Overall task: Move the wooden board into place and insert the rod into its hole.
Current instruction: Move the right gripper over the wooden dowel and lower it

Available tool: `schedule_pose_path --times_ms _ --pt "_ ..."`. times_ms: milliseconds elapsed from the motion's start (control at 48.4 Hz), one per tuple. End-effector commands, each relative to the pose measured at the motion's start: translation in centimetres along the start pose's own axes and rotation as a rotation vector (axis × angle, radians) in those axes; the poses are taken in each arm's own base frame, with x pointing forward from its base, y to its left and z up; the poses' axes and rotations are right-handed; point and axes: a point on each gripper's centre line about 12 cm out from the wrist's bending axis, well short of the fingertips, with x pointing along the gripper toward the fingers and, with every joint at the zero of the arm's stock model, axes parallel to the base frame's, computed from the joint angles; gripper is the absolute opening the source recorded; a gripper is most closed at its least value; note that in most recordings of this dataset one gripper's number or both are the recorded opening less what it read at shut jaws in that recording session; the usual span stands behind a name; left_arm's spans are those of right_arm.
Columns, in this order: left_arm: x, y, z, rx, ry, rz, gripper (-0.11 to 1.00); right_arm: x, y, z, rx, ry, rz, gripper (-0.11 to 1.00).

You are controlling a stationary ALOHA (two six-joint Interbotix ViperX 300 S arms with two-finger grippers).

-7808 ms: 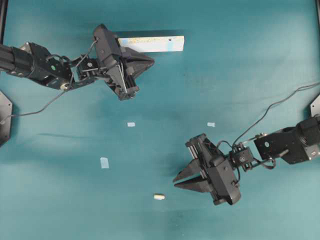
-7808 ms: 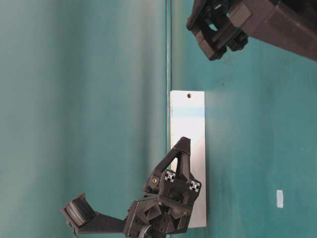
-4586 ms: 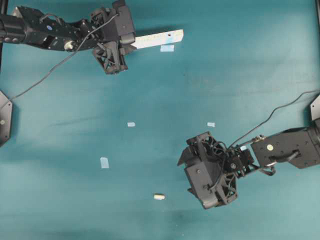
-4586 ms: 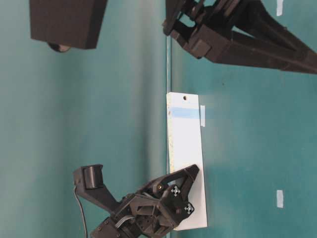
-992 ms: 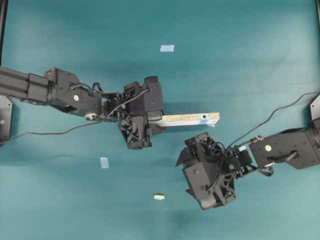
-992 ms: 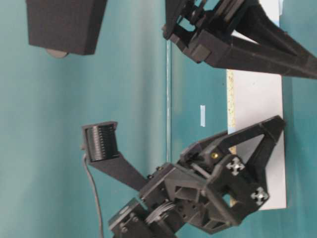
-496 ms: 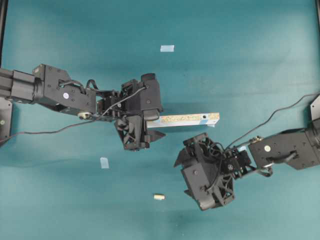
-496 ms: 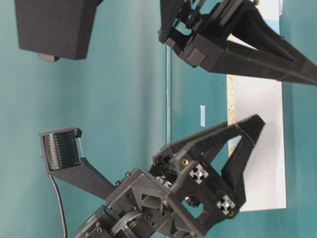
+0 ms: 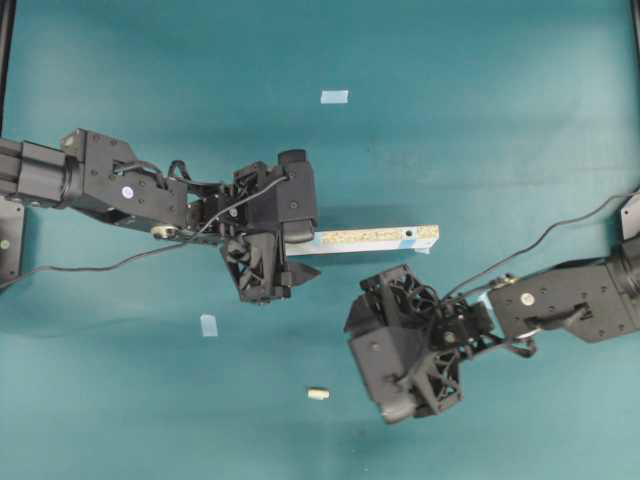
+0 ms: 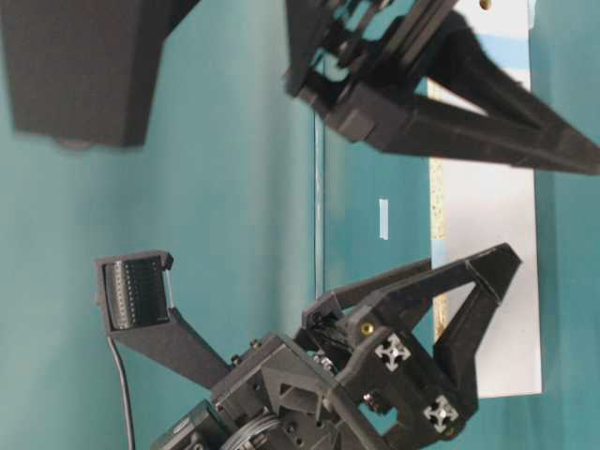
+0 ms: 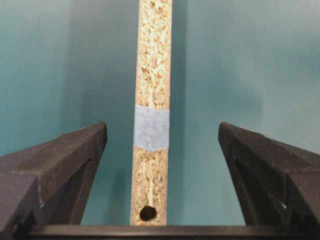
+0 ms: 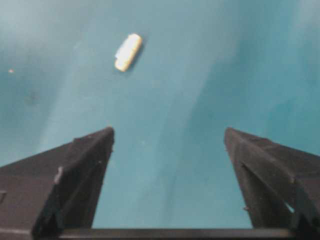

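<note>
Since one second ago, the left hand (image 9: 300, 258) has released the wooden board (image 9: 375, 238) and drawn back toward 9 o'clock; its fingers (image 11: 60, 165) now stand spread, straddling the board's near end without touching it. No containers are present. Standing on its long edge at mid-worktop (image 9: 480, 120), the board shows its speckled edge, one blue tape band (image 11: 151, 127) and a hole (image 11: 148, 213) to the left wrist camera. Open worktop surrounds the board on all sides except at 9 o'clock, where the left hand is, and at 5 o'clock, where the right hand (image 12: 167, 150) hovers, fingers spread and gripping nothing. The rod (image 9: 318, 394) lies flat near the worktop's 6 o'clock edge, at 9 o'clock from the right hand, well apart from the board.
</note>
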Motion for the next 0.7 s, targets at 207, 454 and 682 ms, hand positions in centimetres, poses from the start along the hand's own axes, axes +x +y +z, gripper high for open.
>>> schedule_pose_path --times_ms 207,454,682 --pt "-1.1 -0.4 0.8 -0.002 -0.034 -0.009 0.91 0.9 0.3 4.4 0.249 0.092 -0.046 0.94" --pt "-1.1 -0.4 0.6 0.002 -0.031 -0.010 0.91 3.0 1.9 6.0 0.363 0.135 -0.056 0.93" --pt "-1.1 -0.3 0.3 0.001 -0.024 -0.008 0.91 4.4 2.5 6.5 0.355 0.168 -0.066 0.88"
